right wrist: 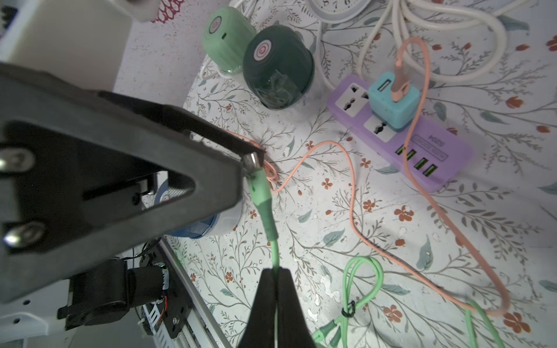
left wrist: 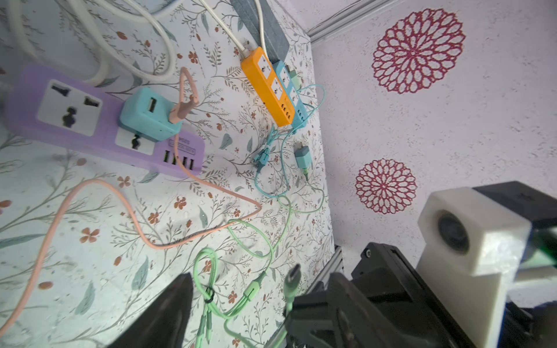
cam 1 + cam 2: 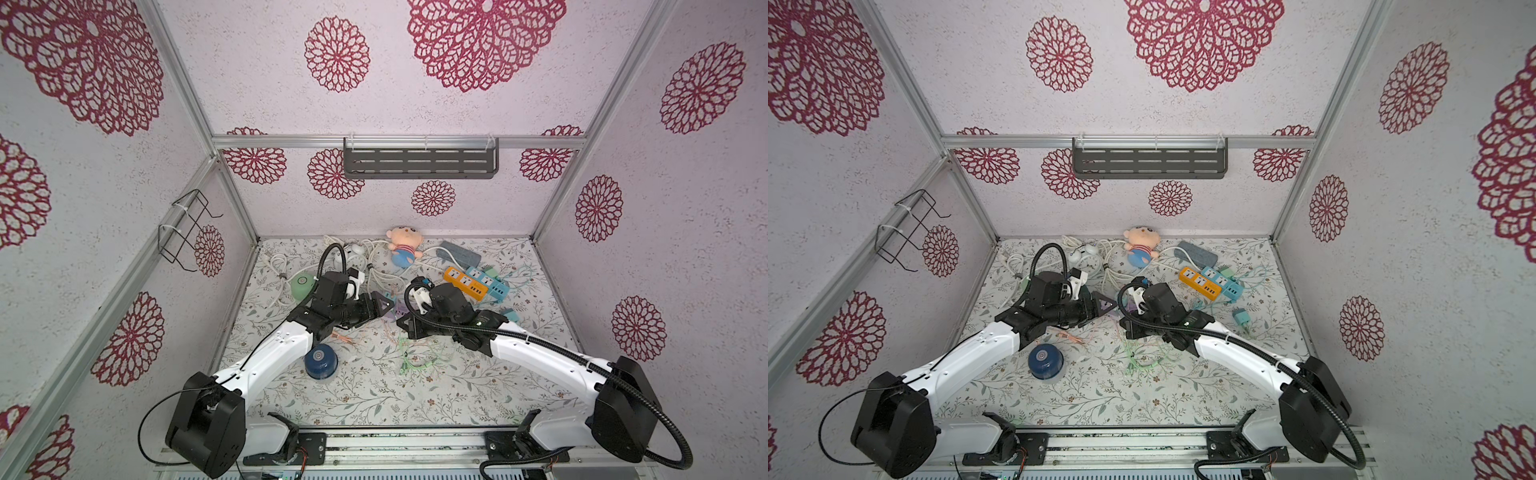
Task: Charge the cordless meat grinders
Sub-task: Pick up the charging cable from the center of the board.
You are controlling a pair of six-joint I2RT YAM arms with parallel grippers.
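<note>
The light green grinder (image 3: 302, 286) (image 1: 226, 39) and the dark green grinder (image 1: 277, 66) stand together at the far left. The navy blue grinder (image 3: 320, 361) (image 3: 1045, 360) sits nearer the front, by my left arm. My right gripper (image 1: 275, 271) (image 3: 400, 322) is shut on a green cable (image 1: 272, 247) just below its plug (image 2: 292, 274) (image 1: 252, 159). My left gripper (image 2: 280, 280) (image 3: 388, 305) is open, its jaws on either side of that plug's tip. A purple power strip (image 1: 437, 159) (image 2: 27, 99) carries a teal adapter (image 1: 391, 102) with a pink cable plugged in.
Orange (image 3: 465, 282) and blue (image 3: 492, 286) power strips lie at the far right beside a grey one (image 3: 459, 251). A plush doll (image 3: 405, 245), an alarm clock (image 1: 337, 9) and white cords (image 1: 452, 69) crowd the back. A loose teal adapter (image 3: 511, 316) lies right. Walls enclose three sides.
</note>
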